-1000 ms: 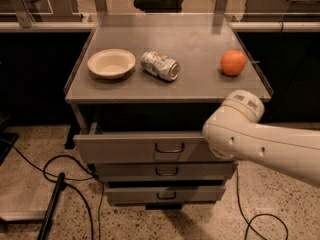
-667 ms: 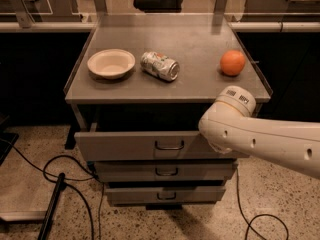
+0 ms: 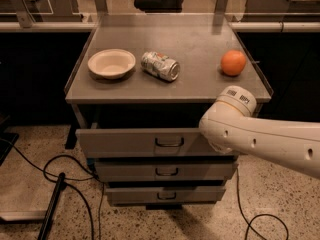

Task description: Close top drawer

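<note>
The top drawer [image 3: 130,143] of the grey metal cabinet stands pulled out a little, with a dark gap above its front panel. Its small dark loop handle [image 3: 169,142] sits at the centre. My white arm [image 3: 260,139] reaches in from the right, and its rounded end [image 3: 225,126] lies against the right part of the drawer front. The gripper is hidden behind that rounded end, at the drawer's right front.
On the cabinet top [image 3: 195,39] are a white bowl [image 3: 111,63], a crushed can [image 3: 160,66] lying on its side and an orange [image 3: 233,62]. Two lower drawers [image 3: 165,171] are below. Black cables [image 3: 60,169] lie on the speckled floor at the left.
My arm's rounded end has moved slightly left and toward the cabinet. The top drawer front has slid inward a little.
</note>
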Robot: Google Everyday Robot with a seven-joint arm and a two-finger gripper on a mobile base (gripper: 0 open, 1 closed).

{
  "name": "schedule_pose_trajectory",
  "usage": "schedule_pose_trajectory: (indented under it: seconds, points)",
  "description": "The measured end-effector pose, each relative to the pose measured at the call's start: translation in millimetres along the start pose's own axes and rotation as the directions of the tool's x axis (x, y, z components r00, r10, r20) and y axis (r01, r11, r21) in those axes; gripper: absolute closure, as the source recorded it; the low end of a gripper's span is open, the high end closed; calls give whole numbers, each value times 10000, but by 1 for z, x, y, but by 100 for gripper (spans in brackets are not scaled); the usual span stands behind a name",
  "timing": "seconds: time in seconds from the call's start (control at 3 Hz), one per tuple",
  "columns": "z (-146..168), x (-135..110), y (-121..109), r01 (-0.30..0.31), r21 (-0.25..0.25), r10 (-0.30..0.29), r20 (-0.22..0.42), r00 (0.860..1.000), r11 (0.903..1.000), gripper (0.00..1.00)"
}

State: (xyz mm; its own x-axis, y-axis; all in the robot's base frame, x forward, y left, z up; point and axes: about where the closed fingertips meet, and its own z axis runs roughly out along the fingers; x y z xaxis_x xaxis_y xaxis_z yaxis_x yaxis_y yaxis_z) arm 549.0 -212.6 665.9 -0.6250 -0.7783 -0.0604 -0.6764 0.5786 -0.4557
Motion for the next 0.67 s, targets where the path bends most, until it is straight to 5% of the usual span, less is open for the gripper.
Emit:
schedule_pose_trajectory:
  seconds: [0.67]
  points:
    - [0,0,0,0,0,0,0,10000,10000,36]
